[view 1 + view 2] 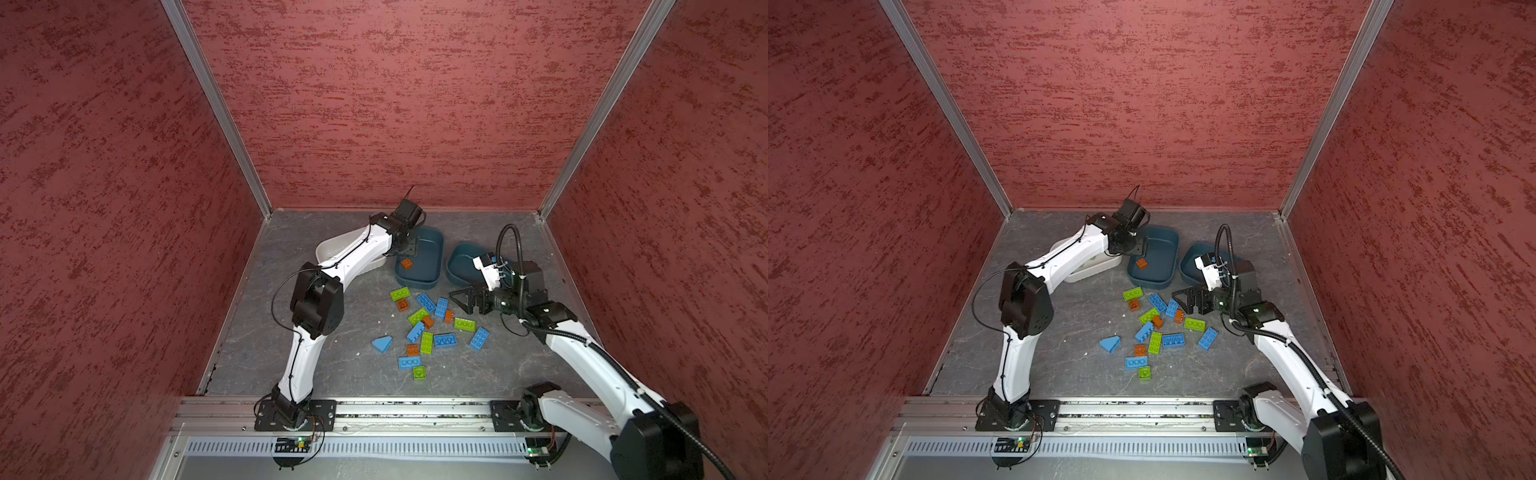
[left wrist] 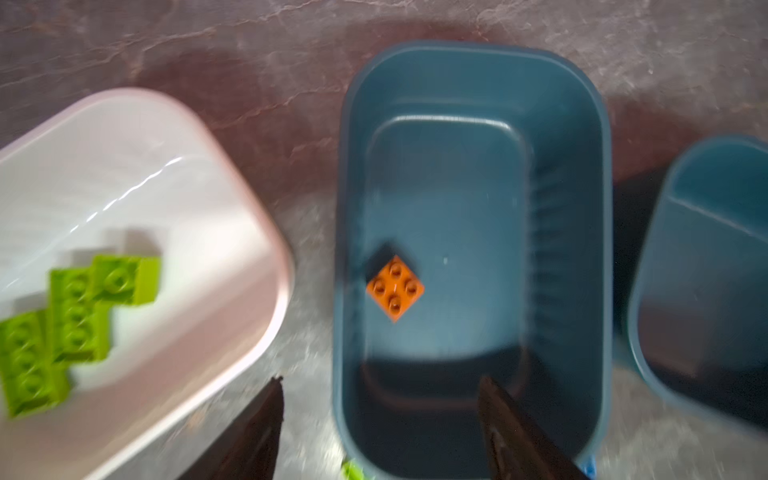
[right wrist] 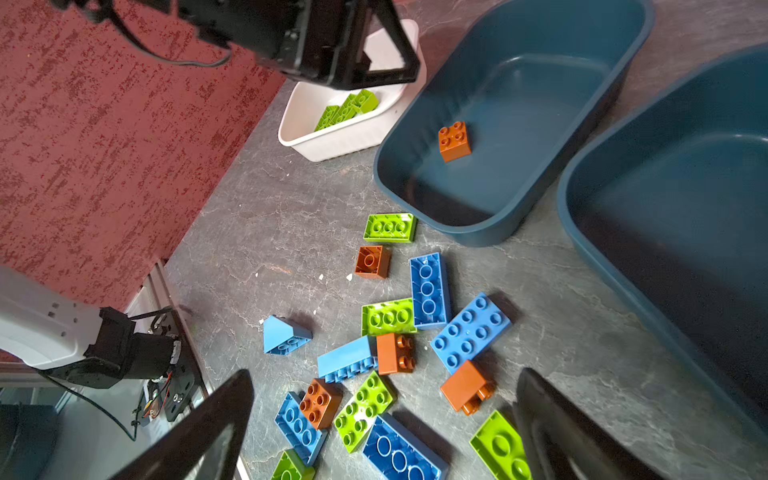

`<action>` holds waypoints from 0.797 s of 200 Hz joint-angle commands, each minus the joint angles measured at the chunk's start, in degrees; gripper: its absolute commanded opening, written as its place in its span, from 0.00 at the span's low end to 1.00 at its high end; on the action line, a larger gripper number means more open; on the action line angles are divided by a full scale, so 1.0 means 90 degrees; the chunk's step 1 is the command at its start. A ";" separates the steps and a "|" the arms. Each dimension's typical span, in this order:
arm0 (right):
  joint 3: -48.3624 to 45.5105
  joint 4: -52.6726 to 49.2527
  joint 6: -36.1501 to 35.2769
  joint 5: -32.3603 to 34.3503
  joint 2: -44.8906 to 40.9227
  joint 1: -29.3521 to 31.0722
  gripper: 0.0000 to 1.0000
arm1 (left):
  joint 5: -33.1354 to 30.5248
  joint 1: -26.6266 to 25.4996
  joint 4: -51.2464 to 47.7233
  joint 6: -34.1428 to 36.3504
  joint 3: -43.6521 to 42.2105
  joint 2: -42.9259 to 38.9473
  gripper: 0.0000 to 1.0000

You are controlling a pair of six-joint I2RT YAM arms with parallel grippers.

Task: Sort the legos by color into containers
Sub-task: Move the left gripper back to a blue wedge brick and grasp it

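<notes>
My left gripper (image 1: 409, 248) (image 2: 381, 380) hangs open and empty over the near-left rim of the middle dark teal container (image 1: 432, 245) (image 2: 582, 124). A square orange lego (image 1: 406, 263) (image 2: 395, 288) (image 3: 454, 140) lies alone on that tub's floor. The white container (image 1: 326, 249) (image 2: 232, 232) to its left holds lime green legos (image 2: 75, 307) (image 3: 347, 109). Loose green, blue and orange legos (image 1: 428, 328) (image 1: 1156, 328) lie scattered on the grey floor. My right gripper (image 1: 457, 297) (image 3: 386, 374) stands wide open above the pile's right edge, holding nothing.
A second dark teal container (image 1: 459, 266) (image 3: 685, 208) sits right of the middle one, partly under my right wrist. A blue wedge (image 1: 382, 344) (image 3: 284, 334) lies apart at the pile's left. Red walls enclose the floor on three sides.
</notes>
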 commanded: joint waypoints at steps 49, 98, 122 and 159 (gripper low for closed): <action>0.0095 -0.0131 -0.0209 -0.0387 0.0012 -0.0027 0.99 | 0.0041 -0.0939 -0.0369 -0.0436 -0.3242 -0.2312 0.81; -0.0073 0.0018 -0.0066 -0.0634 -0.0002 -0.0027 0.99 | 0.0275 -0.1657 -0.0278 -0.1272 -0.4760 -0.3080 0.84; -0.0109 0.0038 -0.0057 -0.0699 0.0007 -0.0023 0.99 | 0.0584 -0.1760 -0.0018 -0.0840 -0.5291 -0.3151 0.86; -0.0152 0.0011 -0.0039 -0.0722 -0.0049 -0.0034 0.99 | 0.0959 -0.1744 0.0226 0.0122 -0.5612 -0.3167 0.85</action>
